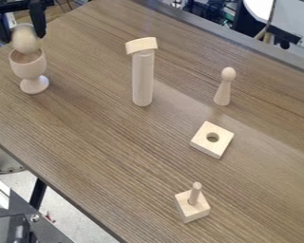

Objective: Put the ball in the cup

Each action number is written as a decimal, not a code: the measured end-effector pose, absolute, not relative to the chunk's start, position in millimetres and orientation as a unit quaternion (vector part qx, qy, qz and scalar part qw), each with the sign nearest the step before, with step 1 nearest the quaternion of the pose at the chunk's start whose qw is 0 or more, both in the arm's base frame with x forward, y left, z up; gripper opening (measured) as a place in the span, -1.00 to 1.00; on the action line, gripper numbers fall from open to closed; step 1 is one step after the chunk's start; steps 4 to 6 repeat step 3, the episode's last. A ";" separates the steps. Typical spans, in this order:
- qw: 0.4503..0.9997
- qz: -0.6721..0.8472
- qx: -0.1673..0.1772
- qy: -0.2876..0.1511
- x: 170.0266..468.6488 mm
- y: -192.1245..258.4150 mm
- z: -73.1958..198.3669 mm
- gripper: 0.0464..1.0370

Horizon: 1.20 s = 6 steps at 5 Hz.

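Note:
My gripper (23,38) is in the upper left corner, its two black fingers on either side of the round wooden ball (26,42), and it is shut on the ball. Directly below stands the wooden cup (29,68), upright on its round foot near the table's left edge. The ball's underside overlaps the far part of the cup's rim in the view, and some of the cup's hollow shows below the ball. Whether ball and cup touch, I cannot tell.
A tall wooden cylinder with a curved block on top (142,76) stands right of the cup. Farther right are a peg figure (223,88) and a square block with a hole (212,139). A block with a peg (193,207) sits near the front of the wooden table (104,152).

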State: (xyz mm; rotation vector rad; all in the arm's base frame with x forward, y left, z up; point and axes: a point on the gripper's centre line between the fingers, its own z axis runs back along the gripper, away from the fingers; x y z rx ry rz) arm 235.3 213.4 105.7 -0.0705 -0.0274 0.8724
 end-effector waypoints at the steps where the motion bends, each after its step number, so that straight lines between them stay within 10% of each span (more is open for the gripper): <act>1: 0.908 0.418 -0.035 -0.002 232.7 212.0 107.5 0.91; 6: 0.910 0.413 -0.029 0.010 232.2 211.1 113.2 0.92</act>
